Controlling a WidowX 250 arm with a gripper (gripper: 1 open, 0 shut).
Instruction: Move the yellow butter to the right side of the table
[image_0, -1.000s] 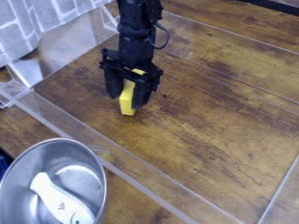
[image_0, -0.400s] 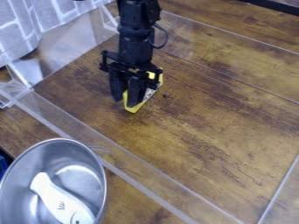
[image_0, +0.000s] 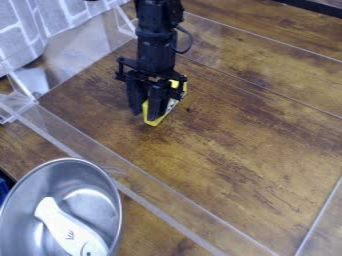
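Observation:
The yellow butter (image_0: 160, 113), a small bright yellow block, shows between the black fingers of my gripper (image_0: 152, 110), which is shut on it. Only parts of it are visible, below and on the right side of the fingers; the rest is hidden by them. The gripper comes down from the top of the view over the left-centre part of the dark brown wood-grain table (image_0: 254, 130). The butter's lower end is at or just above the tabletop; I cannot tell whether it touches.
A steel bowl (image_0: 83, 192) holding a white utensil (image_0: 64, 226) sits at the lower left, outside the clear plastic rim (image_0: 147, 190) along the table's edge. White patterned cloth (image_0: 40, 30) lies at the upper left.
The fingers have closed onto the yellow butter: a second ago the block showed wide between open fingers, now it is turned and partly hidden. The arm has barely moved.

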